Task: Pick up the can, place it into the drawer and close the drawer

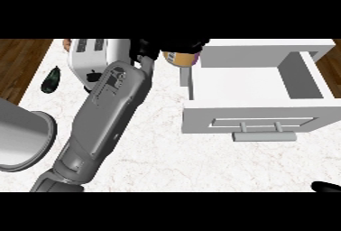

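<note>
My left hand (165,46) was at the far edge of the view, its fingers curled around the can (180,58), which hung below the palm just beside the far left corner of the open drawer (256,118). The can sat above the marble surface (153,149), not yet over the drawer's white cavity; its lower part appeared to overlap the drawer's left wall, and I could not tell whether it cleared that wall. My right hand (326,187) showed only as a dark tip at the near right edge; I could not tell how its fingers stood. A white toaster (90,58) stood immediately left of my forearm, a dark object (51,80) lay further left, and a grey round vessel (23,137) occupied the near left. In my judgement the step in hand was the carry into the drawer. Done well, it required keeping the can upright, lifting it above the side wall before travelling right, and releasing only once it was well inside the cavity and low to the floor. The forearm needed to stay off the toaster. The handle (265,135) faced near, so closing called for a push away from me.
</note>
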